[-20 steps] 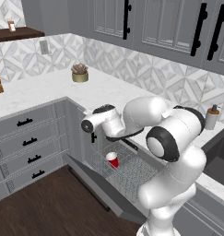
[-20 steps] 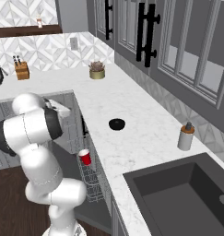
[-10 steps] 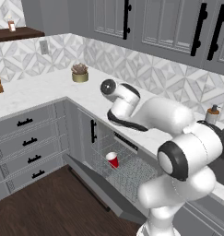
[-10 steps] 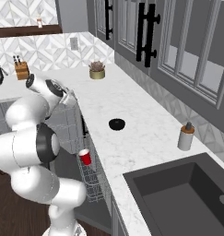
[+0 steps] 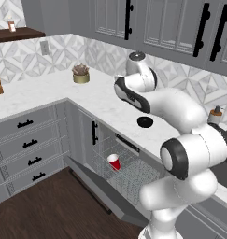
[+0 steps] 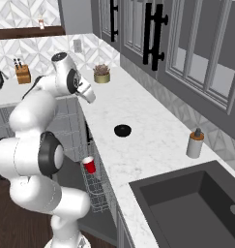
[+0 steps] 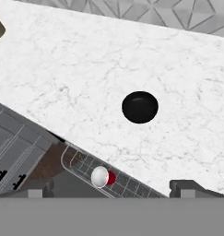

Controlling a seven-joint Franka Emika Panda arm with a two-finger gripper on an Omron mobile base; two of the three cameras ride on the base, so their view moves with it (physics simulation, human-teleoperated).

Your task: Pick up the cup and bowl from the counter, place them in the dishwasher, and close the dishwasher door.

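Note:
The black bowl [image 5: 144, 122] [image 6: 122, 130] [image 7: 139, 107] sits on the white marble counter [image 5: 101, 100] [image 6: 153, 145] [image 7: 85, 69]. The red cup [image 5: 114, 162] [image 6: 89, 164] [image 7: 102, 177] stands upright in the wire rack [image 5: 133, 175] [image 6: 97, 193] of the dishwasher. The dishwasher door [image 5: 96, 186] hangs open, dropped toward the floor. My gripper [image 6: 90, 96] [image 7: 112, 187] hovers high above the counter edge, looking down at the bowl. It is open and holds nothing, its finger tips wide apart.
A potted plant [image 5: 80, 74] [image 6: 102, 75] stands at the back of the counter. A soap dispenser [image 5: 215, 115] [image 6: 195, 143] stands beside the dark sink [image 6: 191, 208]. Grey drawers [image 5: 26, 140] flank the dishwasher on the left. Upper cabinets hang above the counter.
The arm has swung up from the dishwasher rack to above the counter, toward the bowl. The cup stays in the rack. The gripper stays open.

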